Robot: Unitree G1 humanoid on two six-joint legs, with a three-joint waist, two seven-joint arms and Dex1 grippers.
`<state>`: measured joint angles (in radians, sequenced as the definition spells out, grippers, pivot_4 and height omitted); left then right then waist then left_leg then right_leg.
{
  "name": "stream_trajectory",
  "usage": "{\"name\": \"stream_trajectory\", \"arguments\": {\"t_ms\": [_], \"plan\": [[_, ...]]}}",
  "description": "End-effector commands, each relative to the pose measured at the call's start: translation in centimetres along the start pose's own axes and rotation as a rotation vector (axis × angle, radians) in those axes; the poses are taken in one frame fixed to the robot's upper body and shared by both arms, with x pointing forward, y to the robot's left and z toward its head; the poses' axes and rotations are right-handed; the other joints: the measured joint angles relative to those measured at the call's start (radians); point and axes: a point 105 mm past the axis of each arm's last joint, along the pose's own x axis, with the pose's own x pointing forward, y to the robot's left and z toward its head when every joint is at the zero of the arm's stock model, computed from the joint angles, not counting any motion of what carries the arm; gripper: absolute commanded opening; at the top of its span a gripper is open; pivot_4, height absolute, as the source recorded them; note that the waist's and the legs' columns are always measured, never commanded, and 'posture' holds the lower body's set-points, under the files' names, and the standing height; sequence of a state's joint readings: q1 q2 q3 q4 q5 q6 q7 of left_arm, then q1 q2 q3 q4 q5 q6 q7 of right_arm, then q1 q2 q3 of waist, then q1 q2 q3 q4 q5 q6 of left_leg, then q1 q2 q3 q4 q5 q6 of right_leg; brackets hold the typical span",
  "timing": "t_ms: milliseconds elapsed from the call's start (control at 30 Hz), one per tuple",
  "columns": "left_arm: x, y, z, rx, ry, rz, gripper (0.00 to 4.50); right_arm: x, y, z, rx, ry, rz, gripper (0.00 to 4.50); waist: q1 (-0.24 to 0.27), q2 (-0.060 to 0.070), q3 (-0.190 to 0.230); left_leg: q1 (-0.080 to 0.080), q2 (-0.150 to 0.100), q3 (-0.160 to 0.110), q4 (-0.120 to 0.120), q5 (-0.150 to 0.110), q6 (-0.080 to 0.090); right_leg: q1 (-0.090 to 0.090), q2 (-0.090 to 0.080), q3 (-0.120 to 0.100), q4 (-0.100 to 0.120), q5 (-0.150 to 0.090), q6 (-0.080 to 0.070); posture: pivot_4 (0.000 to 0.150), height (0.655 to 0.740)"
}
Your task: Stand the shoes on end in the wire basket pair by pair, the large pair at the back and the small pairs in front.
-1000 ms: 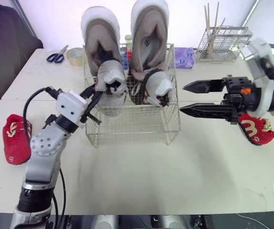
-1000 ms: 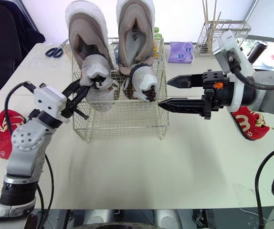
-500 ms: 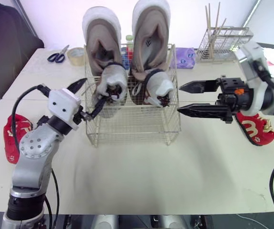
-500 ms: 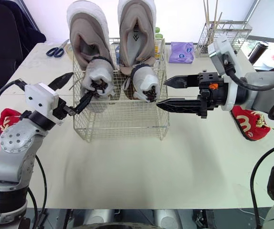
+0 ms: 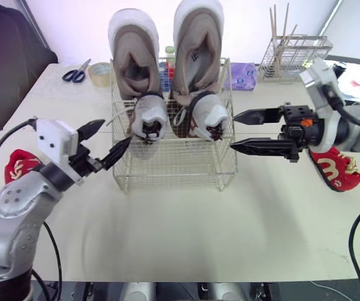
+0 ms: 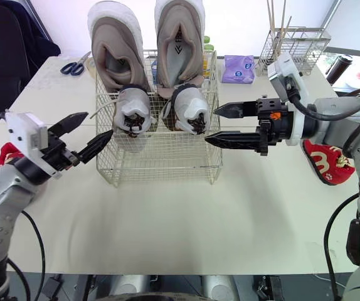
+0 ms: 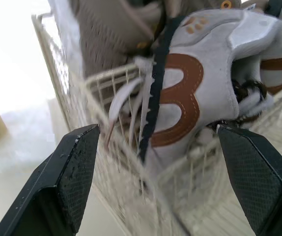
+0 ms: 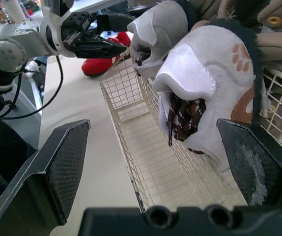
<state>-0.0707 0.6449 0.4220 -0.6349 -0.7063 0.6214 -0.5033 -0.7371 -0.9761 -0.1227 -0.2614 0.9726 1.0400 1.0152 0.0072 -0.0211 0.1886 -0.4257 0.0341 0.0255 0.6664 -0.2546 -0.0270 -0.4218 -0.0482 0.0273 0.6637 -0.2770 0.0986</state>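
Red shoe (image 5: 17, 164) with cream laces is still lying at the left of the table (image 5: 186, 232). Right of it the left gripper (image 5: 114, 133), half a second ago reaching into the wire basket (image 5: 174, 172) at the left grey shoe (image 5: 148, 118), is now pulling clear of the basket's left wall, its black cross-hatched fingers spread and empty. That small suede shoe, stitched with a brown "3", is standing on end beside the right grey shoe (image 5: 208, 118), in front of the large tan knit pair (image 5: 133, 56) with white soles. Right of the basket the right gripper (image 5: 233, 130) is hovering with fingers apart, holding nothing, near another red shoe (image 5: 333, 170) bearing a white "3".
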Motion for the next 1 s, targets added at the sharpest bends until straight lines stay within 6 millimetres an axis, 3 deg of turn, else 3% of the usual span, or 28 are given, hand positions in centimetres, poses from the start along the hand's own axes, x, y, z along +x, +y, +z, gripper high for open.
{"name": "stream_trajectory", "arguments": {"t_ms": [33,300,400,467,533,633,733,867,1000], "plan": [[-1.0,1.2,1.1,-0.004,-0.021,0.021,3.92,-0.3,0.2,0.8,-0.039,-0.022,0.001,4.50,0.002,0.000,0.000,0.000,0.000,0.000,0.000,0.000,0.000,0.000,0.000,0.000,0.000,0.000,0.000,0.150,0.7400],[-2.0,2.9,2.4,-0.106,-0.007,0.005,3.92,-0.7,0.1,1.7,-0.043,-0.055,-0.002,4.50,0.001,0.000,0.000,0.000,0.000,0.001,0.000,0.000,0.000,0.000,0.000,0.000,0.000,0.000,0.000,0.150,0.7400],[-2.8,6.0,3.3,-0.116,-0.017,0.146,3.92,-1.4,-0.1,1.4,-0.045,-0.028,-0.031,4.50,0.000,0.000,0.000,0.000,0.000,0.001,0.000,0.000,0.000,0.000,0.000,0.000,0.000,0.000,0.000,0.150,0.7400],[-3.9,6.8,4.6,-0.215,-0.104,0.127,4.48,-1.9,-0.2,1.1,-0.054,-0.015,-0.044,4.50,-0.001,0.000,0.000,0.000,0.000,0.001,0.000,0.000,0.000,0.000,0.000,0.000,0.000,0.000,0.000,0.150,0.7400],[-5.9,8.3,4.4,-0.285,-0.084,0.177,4.49,-3.6,-1.1,0.8,-0.046,0.002,-0.116,4.50,-0.003,0.000,0.000,0.000,0.000,0.001,0.000,0.000,0.000,0.000,0.000,0.000,-0.001,0.000,0.000,0.150,0.7400],[-7.2,9.1,2.1,-0.236,0.086,0.284,4.49,-5.5,-2.1,1.0,-0.033,0.006,-0.203,4.50,-0.008,0.000,0.000,0.000,0.000,0.002,-0.001,0.000,0.000,-0.001,-0.001,0.000,-0.001,0.000,0.000,0.150,0.7400],[-6.1,3.1,2.5,-0.256,0.141,-0.044,4.49,-7.6,-4.4,1.1,0.015,-0.016,-0.367,4.50,-0.013,-0.002,0.000,0.000,0.000,0.002,-0.001,0.000,0.000,-0.001,-0.001,0.000,-0.001,-0.001,-0.001,0.150,0.7400],[-4.8,-2.7,3.4,-0.271,0.136,-0.366,4.49,-11.9,-7.6,-0.6,0.009,-0.059,-0.649,4.50,-0.002,-0.002,-0.001,0.000,0.001,0.002,-0.001,0.000,0.000,0.000,-0.004,0.000,-0.001,-0.002,-0.004,0.150,0.7400],[-1.9,-7.1,3.9,-0.238,0.094,-0.577,4.49,-16.2,-7.1,-3.9,-0.146,-0.047,-0.920,4.50,0.011,-0.001,-0.002,0.000,-0.002,0.002,-0.001,0.000,0.000,0.002,-0.003,0.001,-0.002,-0.002,-0.003,0.150,0.7400]]}}
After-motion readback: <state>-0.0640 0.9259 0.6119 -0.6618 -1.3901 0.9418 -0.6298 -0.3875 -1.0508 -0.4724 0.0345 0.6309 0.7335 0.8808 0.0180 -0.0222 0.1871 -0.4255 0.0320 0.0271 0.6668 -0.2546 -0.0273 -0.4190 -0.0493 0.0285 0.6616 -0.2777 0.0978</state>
